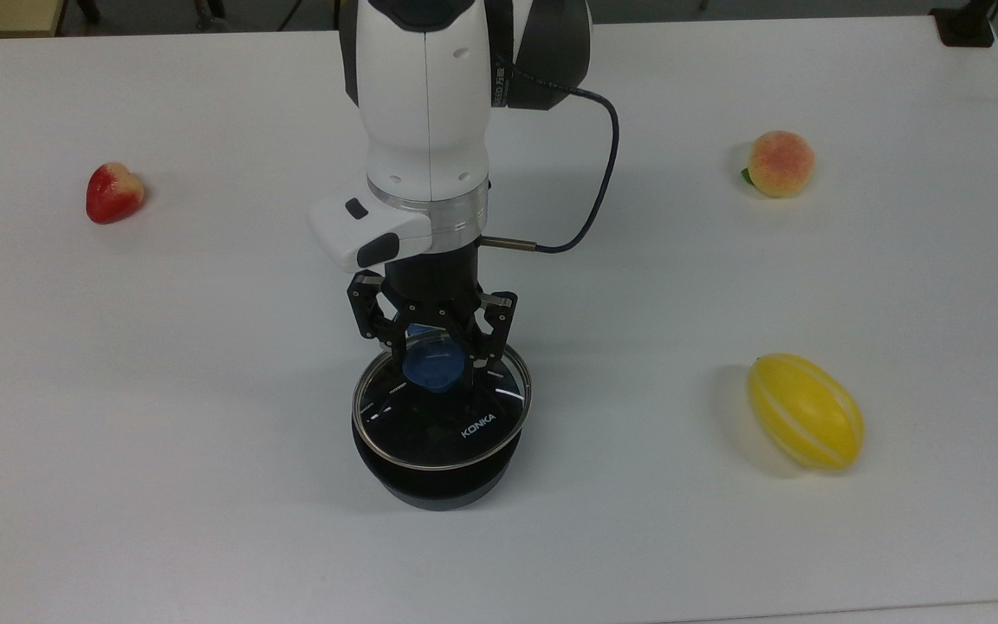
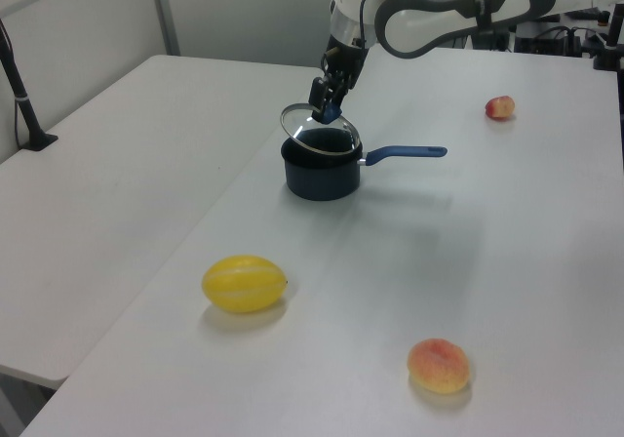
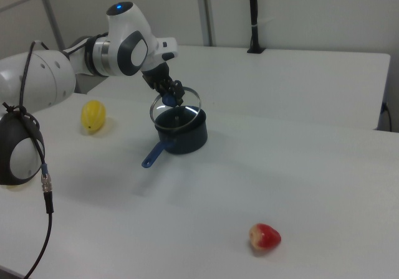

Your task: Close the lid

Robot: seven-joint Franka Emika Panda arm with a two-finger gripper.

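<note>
- Gripper (image 1: 435, 362) has its jaws clamped on the blue knob (image 1: 432, 367) of the lid (image 1: 456, 429).
- Lid hangs just below the jaws, tilted, over the black saucepan (image 2: 320, 174); not seated.
- Left, by judgement: level, lower onto the rim, release.

White lettering "KONKA" stands on the glass lid (image 1: 441, 407), toward its near right in the top view.
</note>
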